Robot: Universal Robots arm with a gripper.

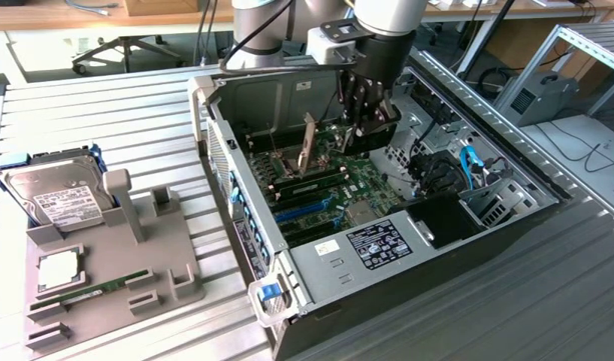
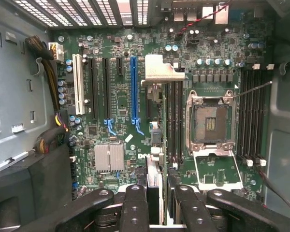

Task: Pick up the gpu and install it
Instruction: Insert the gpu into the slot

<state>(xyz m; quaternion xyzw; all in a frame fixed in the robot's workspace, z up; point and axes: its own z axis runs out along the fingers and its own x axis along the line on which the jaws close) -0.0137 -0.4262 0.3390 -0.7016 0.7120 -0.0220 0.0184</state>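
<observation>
The open computer case (image 1: 286,256) lies on its side on the slatted table. My gripper (image 1: 370,129) reaches down into it above the motherboard (image 1: 362,184). The wrist view shows the gpu (image 2: 154,180) edge-on, a thin dark card between my fingers (image 2: 135,205), and my gripper (image 2: 159,195) is shut on it. The card's silver bracket (image 2: 160,72) points toward the case's vented rear wall. The gpu hangs over the strip of board between the long blue slot (image 2: 134,87) and the black memory slots (image 2: 174,121). I cannot tell whether its edge touches a slot.
A grey fixture (image 1: 116,278) at the exterior view's left holds a silver hard drive (image 1: 56,197), a green memory stick (image 1: 86,293) and a square chip (image 1: 61,269). Inside the case are an empty processor socket (image 2: 210,121), cable bundles (image 2: 48,67) and a black box (image 1: 442,218).
</observation>
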